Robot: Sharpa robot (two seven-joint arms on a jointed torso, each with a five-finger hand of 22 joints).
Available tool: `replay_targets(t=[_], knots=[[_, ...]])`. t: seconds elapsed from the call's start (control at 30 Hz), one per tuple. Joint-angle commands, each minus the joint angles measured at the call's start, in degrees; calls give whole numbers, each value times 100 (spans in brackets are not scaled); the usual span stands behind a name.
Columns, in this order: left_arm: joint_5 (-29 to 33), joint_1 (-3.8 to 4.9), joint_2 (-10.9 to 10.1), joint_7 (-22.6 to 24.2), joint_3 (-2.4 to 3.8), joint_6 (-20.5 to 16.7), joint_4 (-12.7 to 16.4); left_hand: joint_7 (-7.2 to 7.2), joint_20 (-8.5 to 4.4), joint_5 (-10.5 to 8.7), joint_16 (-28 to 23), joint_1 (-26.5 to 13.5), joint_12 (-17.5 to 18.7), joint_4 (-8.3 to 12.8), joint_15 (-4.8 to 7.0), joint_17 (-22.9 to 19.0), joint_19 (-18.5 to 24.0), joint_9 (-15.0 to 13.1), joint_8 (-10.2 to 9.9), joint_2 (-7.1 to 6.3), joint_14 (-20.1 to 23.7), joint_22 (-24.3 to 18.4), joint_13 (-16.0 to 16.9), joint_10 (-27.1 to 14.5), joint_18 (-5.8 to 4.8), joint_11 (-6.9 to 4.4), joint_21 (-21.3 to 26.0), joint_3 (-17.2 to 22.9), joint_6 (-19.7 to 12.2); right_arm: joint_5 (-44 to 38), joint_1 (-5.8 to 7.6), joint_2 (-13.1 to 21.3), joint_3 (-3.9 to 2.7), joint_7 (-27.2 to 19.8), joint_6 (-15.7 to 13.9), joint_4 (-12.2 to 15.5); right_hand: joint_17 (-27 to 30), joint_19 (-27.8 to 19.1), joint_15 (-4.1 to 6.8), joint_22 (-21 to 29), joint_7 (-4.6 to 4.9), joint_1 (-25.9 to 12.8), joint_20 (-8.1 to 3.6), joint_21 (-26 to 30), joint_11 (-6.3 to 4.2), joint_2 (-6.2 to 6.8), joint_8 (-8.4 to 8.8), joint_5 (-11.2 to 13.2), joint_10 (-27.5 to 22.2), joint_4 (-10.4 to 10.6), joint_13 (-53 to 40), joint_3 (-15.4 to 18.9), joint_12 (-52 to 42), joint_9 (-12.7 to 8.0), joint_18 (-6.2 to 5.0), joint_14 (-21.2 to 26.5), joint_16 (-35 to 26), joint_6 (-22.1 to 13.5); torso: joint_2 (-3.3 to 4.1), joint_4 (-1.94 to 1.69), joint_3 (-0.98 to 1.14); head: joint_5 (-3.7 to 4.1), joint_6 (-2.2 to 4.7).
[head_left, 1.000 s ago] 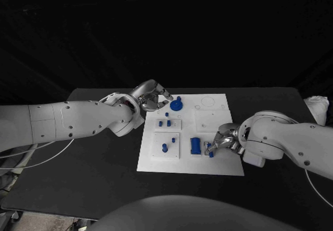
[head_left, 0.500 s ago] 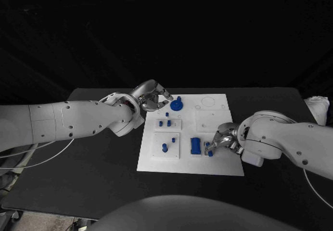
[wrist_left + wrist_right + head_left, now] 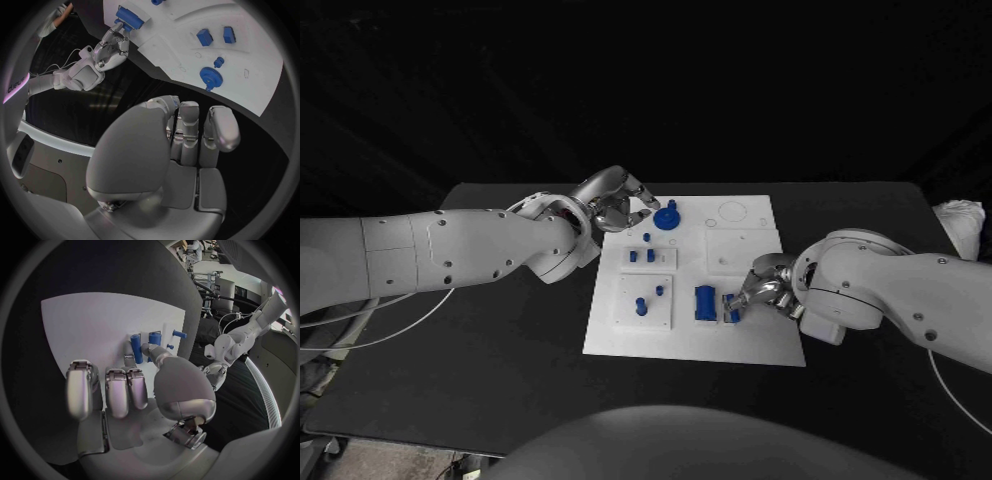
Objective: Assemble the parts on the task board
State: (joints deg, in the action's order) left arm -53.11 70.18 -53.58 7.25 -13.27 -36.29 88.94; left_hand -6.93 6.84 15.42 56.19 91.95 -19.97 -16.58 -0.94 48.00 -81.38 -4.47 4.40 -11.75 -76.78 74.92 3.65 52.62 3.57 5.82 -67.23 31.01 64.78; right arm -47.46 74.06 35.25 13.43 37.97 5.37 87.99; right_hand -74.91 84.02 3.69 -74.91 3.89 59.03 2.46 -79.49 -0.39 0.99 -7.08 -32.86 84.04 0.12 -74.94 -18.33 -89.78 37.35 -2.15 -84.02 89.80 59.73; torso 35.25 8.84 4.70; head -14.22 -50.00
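I've got the task board lying flat mid-worktop, white plate w/ blue parts on it.

R hand is down on the board's near-right area, fingertips at a slim blue peg just beside the upright blue block. From the right wrist view the thumb presses against that peg, w/ the other fingers apart and curled above the board; looks like a pinch or press to seat it, but I can't tell for sure if it's actually gripped. My read: it's held low and close because the peg has to go straight into its slot next to the block.

L hand hovers at the board's far-left corner, just beside the blue gear. In the left wrist view its fingers are loosely apart w/ nothing in them, so it's empty, prob parked near the gear as next pick or to steady it.

Count, head view, approx since the parts are tiny:
- 1 gear w/ a knob, far-left of board
- 1 tiny stud just nearer than the gear
- 2 small cubes side by side on a raised tile
- 2 small pegs on the nearer left tile
- 1 tall block, 1 slim peg by R hand

Far-right of the board shows bare round recesses, so I'd judge the job partway.
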Motion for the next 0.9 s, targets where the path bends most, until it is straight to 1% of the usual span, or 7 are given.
replay_targets(t=[0.03, 0.1, 0.23, 0.47, 0.6, 0.8, 0.9], knots=[[22, 2, 15, -16, 3, 84, 6, -42, -2, -27, 6, 35, -37, -2, -6, -5, 52, -6, 6, -34, 42, 904, -1, 31, 103, 22, 34, 23, -8, 51, -6, -29, -5, -106, -50, 3, -1509, 14, -33, -1128, 19, -77, 53, 43, 38, -8, 16, 157, 596, 45, -1506, 8, -22, 18, -67, -598, 20, -27, 1, 1, 1, 1, 0], [22, 2, 18, -22, 3, 87, 5, -43, 0, -28, 1, 30, -38, -2, -10, -13, 57, -6, 6, -32, 51, 901, 0, 29, 104, 26, 41, 37, -8, 61, -6, -30, -6, -107, -54, 2, -1509, 13, -34, -1127, 20, -114, 55, 51, 39, -12, 19, 340, 596, 65, -1506, 30, -22, 30, -68, -598, 20, -33, 3, 1, 0, -1, 0], [22, 1, 25, -33, 3, 94, 1, -43, 0, -28, 1, 30, -38, -2, -10, -13, 57, -6, 6, -32, 51, 901, 0, 30, 104, 26, 41, 37, -8, 69, -6, -29, -7, -109, -61, 2, -1509, 16, -37, -1127, 20, -178, 57, 60, 41, -20, 23, 963, 596, 103, -1506, 105, -22, 60, -68, -598, 20, -37, 2, 1, 1, 6, 0], [22, 1, 40, -45, 3, 106, -5, -43, 1, -25, 3, 38, -41, 6, -11, -12, 59, -7, 7, -31, 55, 901, 1, 31, 104, 27, 40, 53, -7, 77, -6, -14, -7, -108, -50, 14, -1509, 20, -46, -1128, 35, -267, 64, 74, 55, -33, 37, 1838, 596, 182, -1506, 267, -22, 90, -69, -598, 20, -40, 0, 0, 2, 7, 0], [20, 0, 46, -52, 3, 114, -8, -43, 1, -23, 2, 44, -42, 11, -11, -14, 59, -7, 7, -33, 58, 902, 1, 32, 104, 28, 38, 62, -7, 79, -6, 3, -7, -109, -64, 21, -1509, 22, -50, -1127, 40, -319, 68, 82, 59, -50, 41, 2112, 596, 241, -1506, 354, -22, 103, -70, -598, 20, -33, 2, 2, 0, 14, 0], [19, -4, 53, -62, 3, 125, -13, -43, 2, -20, 1, 54, -44, 17, -11, -17, 61, -7, 7, -35, 62, 901, 1, 33, 104, 28, 39, 76, -7, 81, -7, 47, -7, -118, -98, 49, -1509, 19, -51, -1124, 40, -435, 71, 99, 61, -94, 43, 2240, 596, 360, -1506, 460, -22, 116, -73, -598, 20, -16, 1, 0, 2, 5, 0], [19, -6, 60, -66, 3, 134, -14, -44, 2, -17, 1, 62, -45, 22, -11, -18, 61, -8, 7, -38, 64, 902, 1, 33, 104, 28, 36, 86, -7, 95, -7, 107, -7, -142, -170, 101, -1509, 14, -49, -1120, 34, -621, 70, 117, 56, -158, 42, 2270, 596, 539, -1506, 562, -22, 128, -77, -598, 20, 0, 2, -2, 3, 2, 0]])
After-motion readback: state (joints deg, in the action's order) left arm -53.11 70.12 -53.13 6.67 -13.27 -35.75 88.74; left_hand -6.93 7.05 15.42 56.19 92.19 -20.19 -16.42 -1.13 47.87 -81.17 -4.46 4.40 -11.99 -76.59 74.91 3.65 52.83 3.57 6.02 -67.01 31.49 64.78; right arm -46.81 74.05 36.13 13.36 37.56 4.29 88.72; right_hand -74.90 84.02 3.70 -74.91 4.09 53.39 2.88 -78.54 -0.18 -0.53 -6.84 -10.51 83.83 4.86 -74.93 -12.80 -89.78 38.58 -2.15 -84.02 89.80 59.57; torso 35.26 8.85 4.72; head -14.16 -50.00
